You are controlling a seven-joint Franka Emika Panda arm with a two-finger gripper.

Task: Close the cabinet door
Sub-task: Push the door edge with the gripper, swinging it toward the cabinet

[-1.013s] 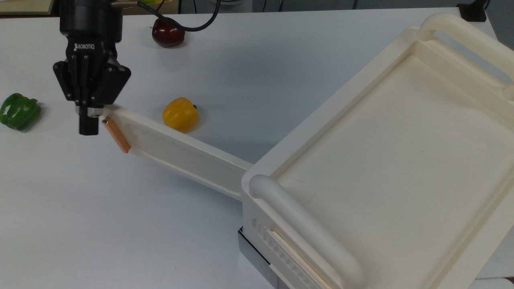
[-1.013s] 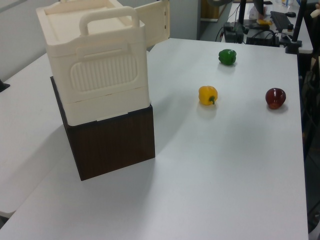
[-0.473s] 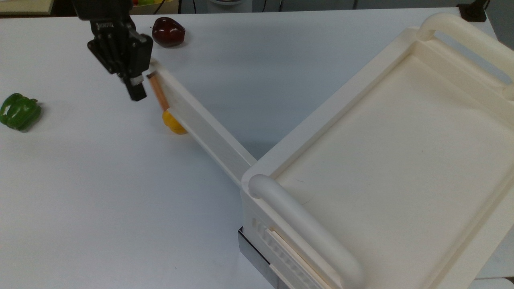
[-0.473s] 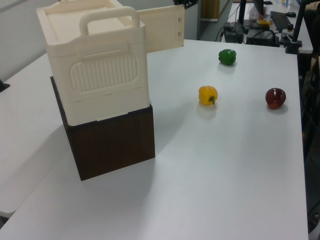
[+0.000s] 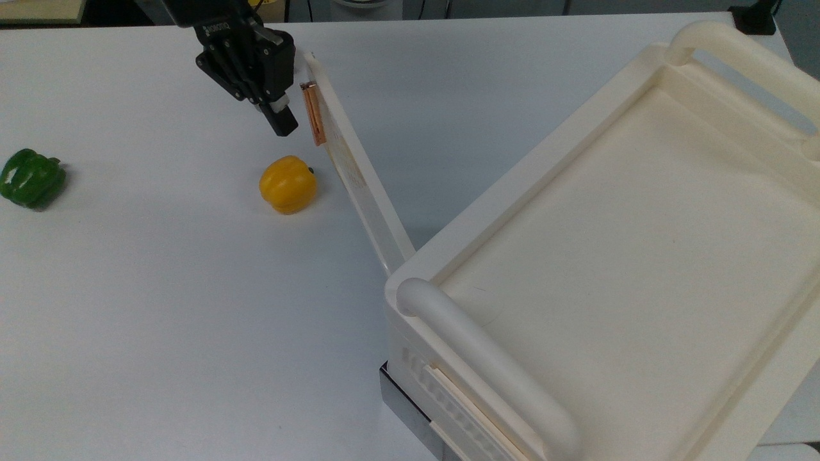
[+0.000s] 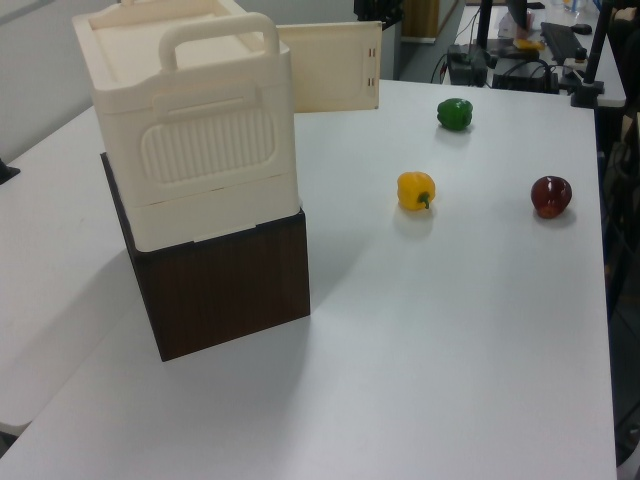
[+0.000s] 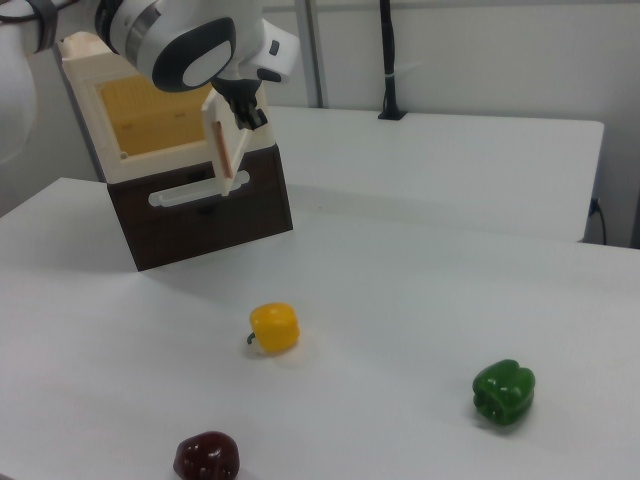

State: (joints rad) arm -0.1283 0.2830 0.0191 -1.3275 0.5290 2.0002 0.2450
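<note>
Door's mid-swing by the look of it, robot pushing it shut w/ the hand (image 5: 282, 121) pressed at the free end. The cabinet door (image 5: 355, 186) sticks out from the cabinet (image 5: 544, 153) corner, hinge end near the rounded rail, free end reaching toward 11 o'clock in the top view. It's roughly halfway closed, I'd say, still a wide wedge of gap between panel and cabinet side. The hand sits just beside the copper handle (image 5: 314, 115), at about 9 o'clock from it in the top view, on the outer face of the panel; touching or a hair off, can't say. Fingers look drawn together into one dark tip, nothing clamped between them, so it's a push and not a grip. Next move, I reckon: keep sweeping the free end round toward 3 o'clock, following the arc so the tip doesn't slide off the edge, till the panel lies flush. Yellow pepper (image 5: 287, 184) on the worktop (image 5: 160, 288) is behind the door's path, so prob. no bother.
</note>
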